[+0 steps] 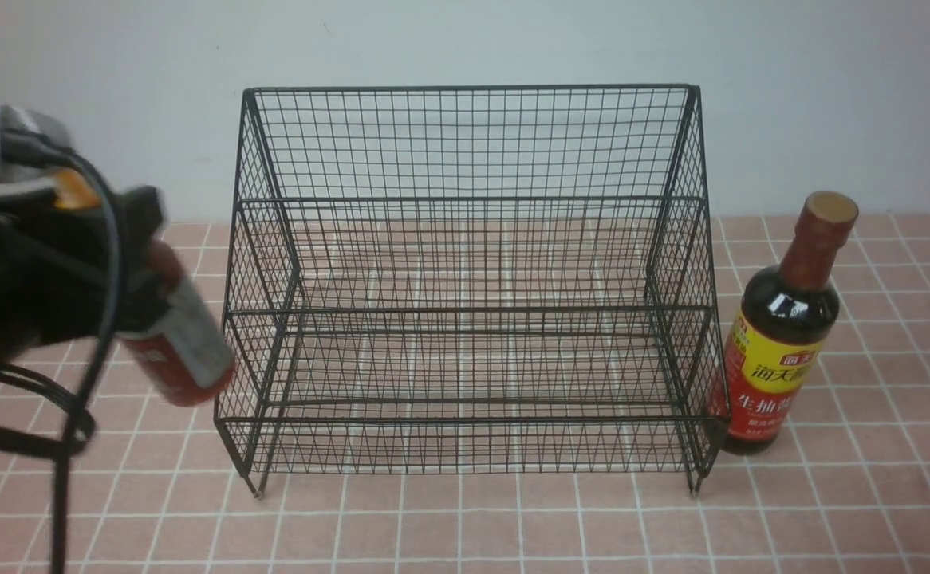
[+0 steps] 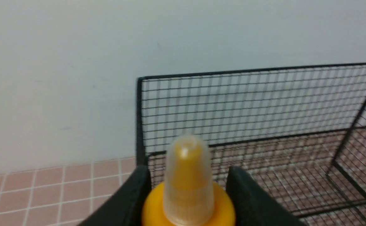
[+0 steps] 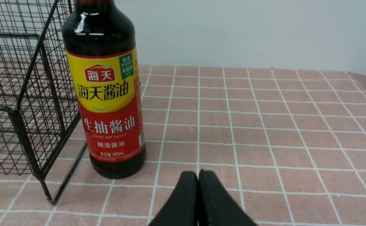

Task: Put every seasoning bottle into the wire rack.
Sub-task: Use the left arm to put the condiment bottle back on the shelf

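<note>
My left gripper (image 1: 146,263) is shut on the red sauce bottle (image 1: 182,343) and holds it tilted in the air just left of the wire rack (image 1: 469,279). In the left wrist view its yellow nozzle cap (image 2: 187,185) stands between my two black fingers (image 2: 132,197), with the rack's left back corner (image 2: 233,103) beyond. The dark soy-sauce bottle (image 1: 784,327) with brown cap stands upright on the table, touching or nearly touching the rack's right side. My right gripper (image 3: 198,175) is shut and empty, well above the tiles, in front and to the right of that bottle (image 3: 107,94). The right arm is out of the front view.
Both tiers of the rack hold nothing. The pink tiled tabletop (image 1: 872,494) runs back to a pale wall (image 1: 832,96). The rack's right front leg (image 3: 49,196) stands close to the soy bottle. My left arm's cables (image 1: 74,414) hang at the left.
</note>
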Action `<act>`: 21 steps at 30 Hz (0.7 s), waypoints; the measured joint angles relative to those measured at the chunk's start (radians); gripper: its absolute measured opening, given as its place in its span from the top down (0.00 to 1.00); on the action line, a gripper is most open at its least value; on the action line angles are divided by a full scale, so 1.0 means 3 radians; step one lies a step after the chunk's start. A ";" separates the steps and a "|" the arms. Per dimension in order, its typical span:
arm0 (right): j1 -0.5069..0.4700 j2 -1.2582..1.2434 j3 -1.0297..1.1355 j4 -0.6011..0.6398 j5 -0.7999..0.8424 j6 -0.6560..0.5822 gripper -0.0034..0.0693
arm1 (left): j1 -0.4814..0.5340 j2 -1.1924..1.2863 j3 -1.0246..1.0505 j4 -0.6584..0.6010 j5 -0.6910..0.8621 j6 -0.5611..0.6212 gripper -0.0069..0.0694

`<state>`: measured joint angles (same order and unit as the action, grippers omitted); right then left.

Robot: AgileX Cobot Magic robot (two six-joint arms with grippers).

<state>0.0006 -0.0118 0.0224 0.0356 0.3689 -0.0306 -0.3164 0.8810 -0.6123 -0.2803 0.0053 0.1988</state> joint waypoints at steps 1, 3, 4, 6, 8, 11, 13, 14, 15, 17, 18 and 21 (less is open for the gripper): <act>0.0000 0.0000 0.0000 0.0000 0.0000 0.0000 0.97 | -0.0081 0.0071 0.0000 0.0000 -0.0036 -0.0004 0.55; 0.0000 0.0000 0.0000 0.0000 0.0000 0.0000 0.97 | -0.0208 0.0186 0.0000 -0.0014 -0.0127 -0.0010 0.55; 0.0000 0.0000 0.0000 0.0000 0.0000 0.0000 0.97 | -0.0256 0.0248 0.0000 -0.0030 -0.0213 -0.0010 0.55; 0.0000 0.0000 0.0000 0.0000 0.0000 0.0000 0.97 | -0.0346 0.0407 0.0000 -0.0090 -0.0396 -0.0010 0.55; 0.0000 0.0000 0.0000 0.0000 0.0000 0.0000 0.97 | -0.0412 0.0567 -0.0003 -0.0182 -0.0609 -0.0007 0.55; 0.0000 0.0000 0.0000 0.0000 0.0000 0.0000 0.97 | -0.0432 0.0855 -0.0006 -0.0296 -0.0834 0.0010 0.55; 0.0000 0.0000 0.0000 0.0000 0.0000 0.0000 0.97 | -0.0432 0.0996 -0.0006 -0.0330 -0.0913 0.0023 0.55; 0.0000 0.0000 0.0000 0.0000 0.0000 0.0000 0.97 | -0.0432 0.1033 -0.0006 -0.0335 -0.0935 0.0026 0.55; 0.0000 0.0000 0.0000 0.0000 0.0000 0.0000 0.97 | -0.0432 0.1055 -0.0006 -0.0338 -0.0939 0.0031 0.55; 0.0000 0.0000 0.0000 0.0000 0.0000 0.0000 0.97 | -0.0432 0.1148 -0.0006 -0.0343 -0.0976 0.0048 0.55; 0.0000 0.0000 0.0000 0.0000 0.0000 0.0000 0.97 | -0.0432 0.1177 -0.0006 -0.0343 -0.0981 0.0051 0.55; 0.0000 0.0000 0.0000 0.0000 0.0000 0.0000 0.97 | -0.0432 0.1257 -0.0006 -0.0343 -0.0981 0.0050 0.55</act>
<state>0.0006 -0.0118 0.0224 0.0356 0.3689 -0.0306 -0.4462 1.2582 -0.6142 -0.3831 -0.2890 0.2139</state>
